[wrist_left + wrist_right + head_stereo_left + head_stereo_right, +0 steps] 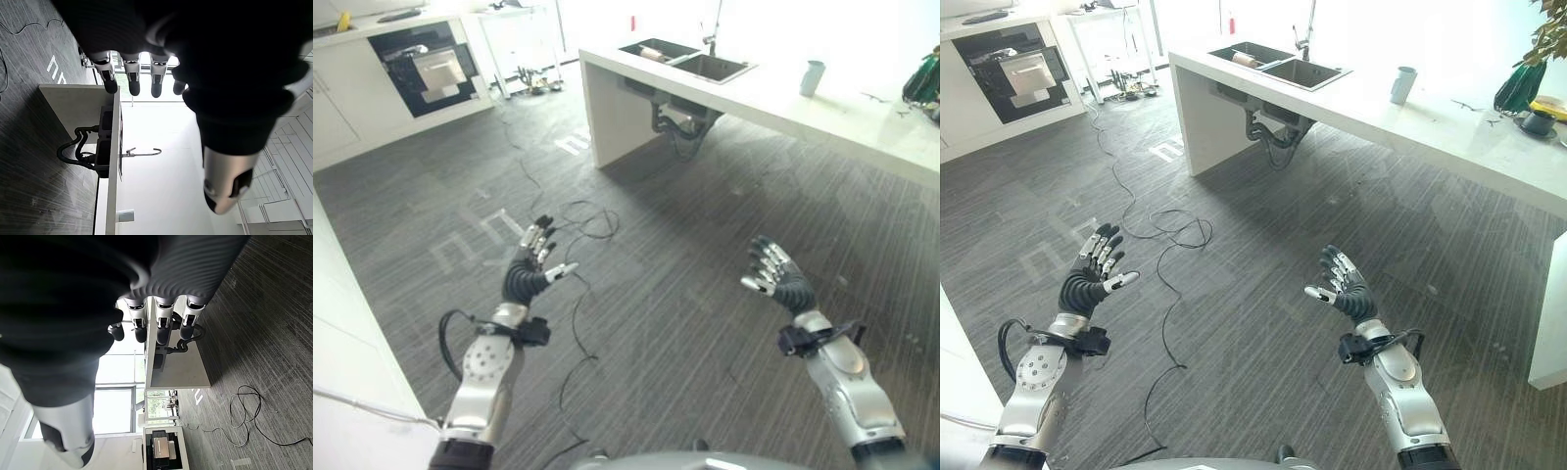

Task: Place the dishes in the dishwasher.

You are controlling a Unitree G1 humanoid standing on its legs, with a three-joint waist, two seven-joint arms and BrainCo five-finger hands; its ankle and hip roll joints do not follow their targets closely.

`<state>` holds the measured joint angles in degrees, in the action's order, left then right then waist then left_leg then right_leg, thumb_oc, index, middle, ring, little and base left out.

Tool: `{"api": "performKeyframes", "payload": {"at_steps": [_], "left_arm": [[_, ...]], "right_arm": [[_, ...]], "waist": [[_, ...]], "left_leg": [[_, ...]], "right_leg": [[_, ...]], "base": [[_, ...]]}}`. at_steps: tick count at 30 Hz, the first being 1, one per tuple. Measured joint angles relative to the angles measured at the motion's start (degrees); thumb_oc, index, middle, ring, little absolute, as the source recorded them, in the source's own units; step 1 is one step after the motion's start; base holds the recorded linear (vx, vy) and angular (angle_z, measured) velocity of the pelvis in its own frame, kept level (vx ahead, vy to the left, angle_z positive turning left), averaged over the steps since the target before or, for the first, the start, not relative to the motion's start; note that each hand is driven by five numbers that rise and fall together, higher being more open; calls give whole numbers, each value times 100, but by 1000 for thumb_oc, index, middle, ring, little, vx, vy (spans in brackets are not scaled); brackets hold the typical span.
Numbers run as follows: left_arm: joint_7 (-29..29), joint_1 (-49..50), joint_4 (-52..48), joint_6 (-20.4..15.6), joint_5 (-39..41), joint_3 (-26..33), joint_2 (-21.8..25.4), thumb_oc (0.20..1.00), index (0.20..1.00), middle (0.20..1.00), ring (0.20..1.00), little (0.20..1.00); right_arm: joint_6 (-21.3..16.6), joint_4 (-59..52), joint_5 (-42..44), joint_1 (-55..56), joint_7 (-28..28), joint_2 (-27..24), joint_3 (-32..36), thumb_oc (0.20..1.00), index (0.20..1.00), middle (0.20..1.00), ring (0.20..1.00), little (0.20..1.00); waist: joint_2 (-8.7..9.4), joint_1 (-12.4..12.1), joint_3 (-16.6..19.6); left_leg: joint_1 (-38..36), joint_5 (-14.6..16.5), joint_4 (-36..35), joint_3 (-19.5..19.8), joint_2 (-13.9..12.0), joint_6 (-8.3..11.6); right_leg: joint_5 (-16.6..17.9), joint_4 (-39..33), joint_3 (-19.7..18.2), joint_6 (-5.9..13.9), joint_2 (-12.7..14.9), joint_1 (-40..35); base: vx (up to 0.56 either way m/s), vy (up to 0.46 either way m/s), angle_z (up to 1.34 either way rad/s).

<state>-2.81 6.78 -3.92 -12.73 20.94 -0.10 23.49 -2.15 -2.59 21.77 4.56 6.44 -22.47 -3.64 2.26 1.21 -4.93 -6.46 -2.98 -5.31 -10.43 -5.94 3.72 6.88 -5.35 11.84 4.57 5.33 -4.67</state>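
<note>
Over bare floor, your left hand & right hand hover w/ fingers spread, holding nothing. Something seems to lie in the sink on the desk ahead; walk closer before reaching.

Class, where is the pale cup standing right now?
The pale cup stands upright on the white counter, right of the double sink, left of the green vase.

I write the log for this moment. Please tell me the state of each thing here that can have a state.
left hand: open, holding nothing, raised over the floor
right hand: open, holding nothing, raised over the floor
cup: upright on the counter
sink: something lies in its far basin
oven: door closed
</note>
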Motion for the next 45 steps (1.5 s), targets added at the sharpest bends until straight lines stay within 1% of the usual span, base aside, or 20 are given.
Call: {"api": "performKeyframes", "payload": {"at_steps": [7,14,21,23,26,30,32,33,35,36,37,38,39,40,41,42,43,44,45], "left_arm": [[-232,8,3,0,42,-4,-6,1000,1000,1000,1000,1000],[-172,43,-2,-16,106,30,2,1000,1000,1000,1000,1000],[-108,40,-86,-66,542,76,-63,1000,1000,1000,1000,1000],[-107,43,-325,-65,543,76,-67,1000,1000,1000,1000,1000],[-109,189,-474,-68,669,252,-71,1000,1000,1000,1000,1000],[-92,190,-492,-69,790,257,-73,1000,1000,1000,1000,1000],[-114,188,-493,-69,943,247,-74,1000,1000,1000,1000,1000],[-118,191,-493,-70,944,248,-73,1000,1000,1000,1000,1000],[-112,198,-493,-83,945,245,-75,1000,1000,1000,1000,1000],[-98,230,-490,-131,946,244,-73,1000,1000,1000,1000,1000],[-30,399,-434,-244,948,270,-46,1000,1000,1000,1000,1000],[-34,429,-425,-272,944,262,-74,1000,1000,1000,1000,1000],[-55,353,-414,-404,948,228,-113,1000,1000,1000,1000,1000],[-104,327,-254,-510,948,147,-127,1000,1000,1000,1000,1000],[-46,387,-38,-489,940,-35,-139,1000,1000,1000,1000,1000],[-31,362,7,-503,941,-82,-266,1000,1000,1000,1000,1000],[39,348,21,-588,941,29,-305,1000,1000,1000,1000,1000],[91,341,40,-587,942,5,-357,1000,1000,1000,1000,1000],[91,242,-42,-669,942,28,-323,1000,1000,1000,1000,1000]], "right_arm": [[0,0,-98,-1,9,-36,-12,1000,1000,1000,1000,1000],[1,-24,-98,4,40,-100,26,1000,1000,1000,1000,1000],[5,-82,-160,1,57,-98,25,1000,1000,1000,1000,1000],[17,-90,-159,0,56,-100,27,1000,1000,1000,1000,1000],[33,-315,-157,33,56,-107,60,1000,1000,1000,1000,1000],[31,-477,-156,33,51,-111,199,1000,1000,1000,1000,1000],[32,-475,-157,32,49,-111,199,1000,1000,1000,1000,1000],[32,-465,-158,33,52,-118,197,1000,1000,1000,1000,1000],[31,-465,-158,30,62,-198,199,1000,1000,1000,1000,1000],[30,-451,-155,34,146,-317,203,1000,1000,1000,1000,1000],[24,-451,-149,16,296,-433,288,1000,1000,1000,1000,1000],[-44,-425,-148,20,325,-450,398,1000,1000,1000,1000,1000],[-191,-235,-148,1,362,-394,562,1000,1000,1000,1000,1000],[-240,29,-146,37,386,-333,689,1000,1000,1000,1000,1000],[-163,190,-153,14,423,-531,590,1000,1000,1000,1000,1000],[-204,309,-151,-116,461,-664,603,1000,1000,1000,1000,1000],[-201,299,-128,-287,529,-727,570,1000,1000,1000,1000,1000],[-206,240,2,-167,574,-708,575,1000,1000,1000,1000,1000],[-208,90,186,-120,646,-702,600,1000,1000,1000,1000,1000]], "waist": [[-22,-2,15],[-21,0,17],[-18,-1,18],[-18,-1,18],[-25,7,16],[-40,6,17],[-78,10,7],[-101,11,1],[-149,12,-29],[-182,15,-45],[185,-22,-235],[152,-19,-271],[99,1,-429],[153,115,-560],[-11,-16,-702],[-371,-178,-809],[-355,-326,-923],[-373,-154,-899],[-270,-69,-883]], "left_leg": [[-30,0,-1,0,-1,0],[-59,2,-1,-10,-3,-2],[-55,0,1,-35,-11,2],[-51,1,0,-56,-21,2],[-56,11,1,-105,-98,15],[-55,19,3,-107,-180,37],[-54,19,3,-107,-239,60],[-51,18,33,-107,-294,101],[-53,14,37,-123,-392,162],[31,23,215,-166,-484,291],[1356,-177,2916,288,-732,520],[1717,-442,3542,584,-804,573],[2540,-775,4532,850,-882,591],[2994,-135,4219,379,-1013,304],[2570,-36,1480,-502,-922,250],[2600,-91,657,-229,-1112,325],[2522,-231,374,-43,-1109,365],[2418,-213,523,-20,-980,292],[2156,-148,749,-116,-754,192]], "right_leg": [[1,-1,-1,-1,-1,-26],[-19,-2,-11,27,-2,-47],[-18,-2,-34,26,-11,-30],[-22,-3,-49,31,-19,-15],[-53,-3,-92,15,-96,7],[-71,-4,-102,-12,-178,9],[-91,-4,-105,-44,-235,14],[-125,-4,-105,-98,-288,17],[-144,-2,-141,-127,-400,38],[-243,60,-223,-273,-527,104],[-468,520,-642,-601,-608,355],[-549,610,-627,-738,-708,355],[-567,767,-629,-793,-793,435],[-587,460,-597,-479,-840,273],[-946,327,-93,187,-742,84],[-1206,737,153,111,-889,176],[-1039,1127,129,-464,-722,229],[-1114,967,139,-459,-730,-55],[-1099,752,69,-296,-674,-242]], "base": [[0,0,0],[1,-4,0],[8,-63,-2],[39,-168,-5],[33,-136,-7],[24,-166,-3],[25,-228,-3],[43,-266,-5],[39,-266,-9],[62,-259,-53],[425,73,-53],[538,235,-38],[671,503,41],[395,365,38],[396,397,-3],[336,349,-101],[392,403,-91],[509,477,-86],[562,523,-32]]}}
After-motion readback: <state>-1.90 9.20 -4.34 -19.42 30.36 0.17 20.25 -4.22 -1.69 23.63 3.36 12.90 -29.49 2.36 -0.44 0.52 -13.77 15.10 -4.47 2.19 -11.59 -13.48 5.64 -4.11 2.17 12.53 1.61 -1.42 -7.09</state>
